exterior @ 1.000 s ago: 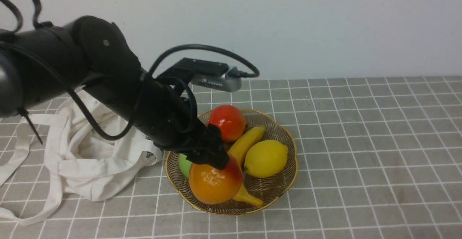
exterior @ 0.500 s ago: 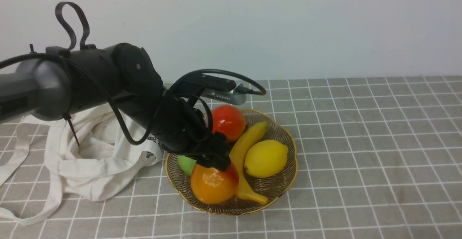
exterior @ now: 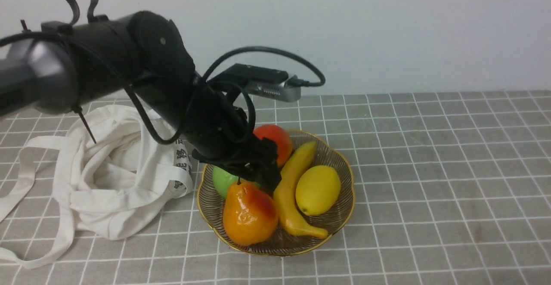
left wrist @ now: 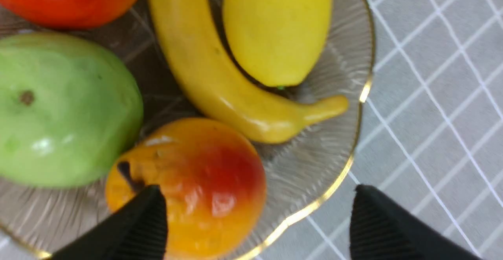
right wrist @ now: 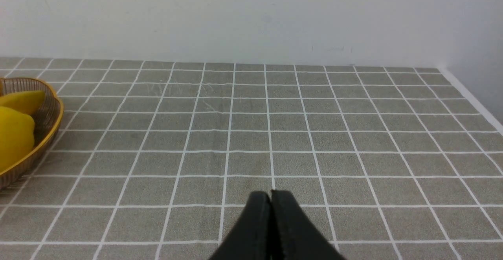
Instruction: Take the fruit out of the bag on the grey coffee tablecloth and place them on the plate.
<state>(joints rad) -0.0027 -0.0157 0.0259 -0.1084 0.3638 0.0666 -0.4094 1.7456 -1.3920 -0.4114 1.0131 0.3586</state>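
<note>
The orange-yellow pear (exterior: 249, 213) with a red blush stands on the ribbed glass plate (exterior: 335, 224) at its front left; it also shows in the left wrist view (left wrist: 196, 181). My left gripper (exterior: 262, 177) hovers just above the pear's stem, open and empty, its jaws wide apart in the left wrist view (left wrist: 257, 220). The off-white cloth bag (exterior: 116, 181) lies slumped to the left of the plate on the grey checked tablecloth (exterior: 430, 168). My right gripper (right wrist: 271, 197) is shut and empty over bare cloth, out of the front view.
On the plate are also a green apple (exterior: 224, 181), a round red fruit (exterior: 275, 140), a banana (exterior: 295, 190) and a lemon (exterior: 317, 189). The bag's straps (exterior: 26, 177) trail toward the left edge. A white wall stands behind the table.
My left gripper has let go of the pear and risen a little. The pear now rests upright on the plate, and the banana has shifted beside it.
</note>
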